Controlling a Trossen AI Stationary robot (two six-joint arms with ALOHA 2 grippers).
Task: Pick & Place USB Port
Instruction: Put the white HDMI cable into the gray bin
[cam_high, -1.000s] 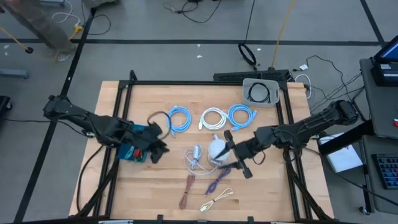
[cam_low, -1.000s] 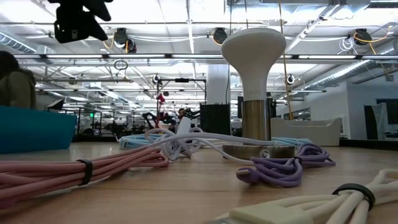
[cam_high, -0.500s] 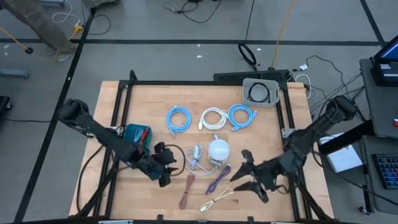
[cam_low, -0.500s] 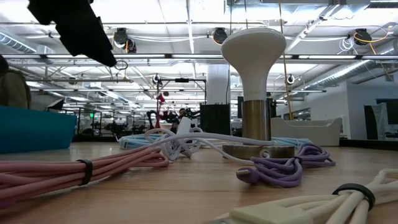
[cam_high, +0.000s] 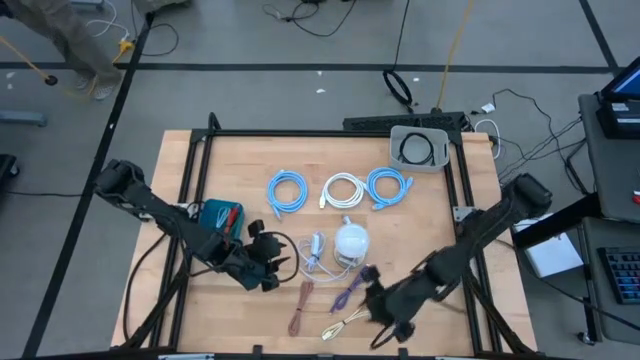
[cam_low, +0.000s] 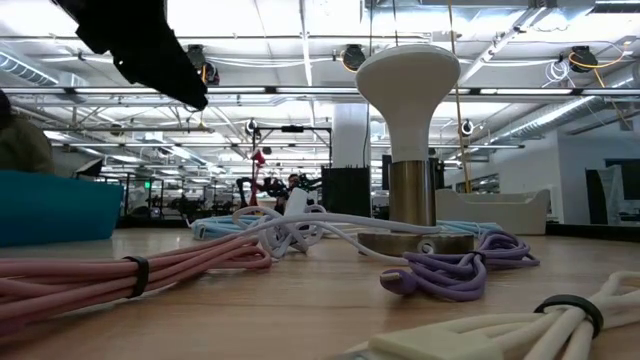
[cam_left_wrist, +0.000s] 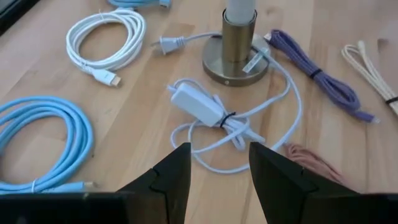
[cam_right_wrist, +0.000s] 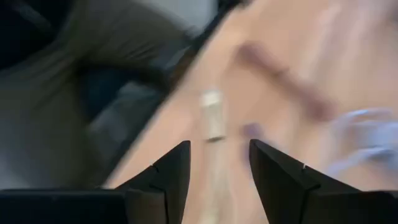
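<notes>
Several bundled cables lie on the wooden table around a white-domed lamp (cam_high: 351, 240): a pink one (cam_high: 300, 305), a purple one (cam_high: 350, 288) and a cream one (cam_high: 350, 320). The lamp's white cord with its adapter (cam_left_wrist: 199, 106) lies beside its base. A USB plug shows on the white coil (cam_left_wrist: 109, 79); I cannot make out a separate USB port. My left gripper (cam_high: 270, 262) hangs open above the table, left of the lamp cord, and shows in its wrist view (cam_left_wrist: 219, 168). My right gripper (cam_high: 375, 305) is open by the cream cable's right end.
Two blue coils (cam_high: 288, 190) (cam_high: 388, 186) and a white coil (cam_high: 343, 190) lie in a row toward the far edge. A grey bin (cam_high: 395, 135) holding a black cable stands at the far right, and a teal box (cam_high: 215, 215) at the left.
My left gripper has moved from over the teal box toward the near edge and the lamp cord, sinking and rolling, then stopped. My right gripper has swung from beside the lamp toward the near edge, then left and down toward the cream cable. No cable has moved.
</notes>
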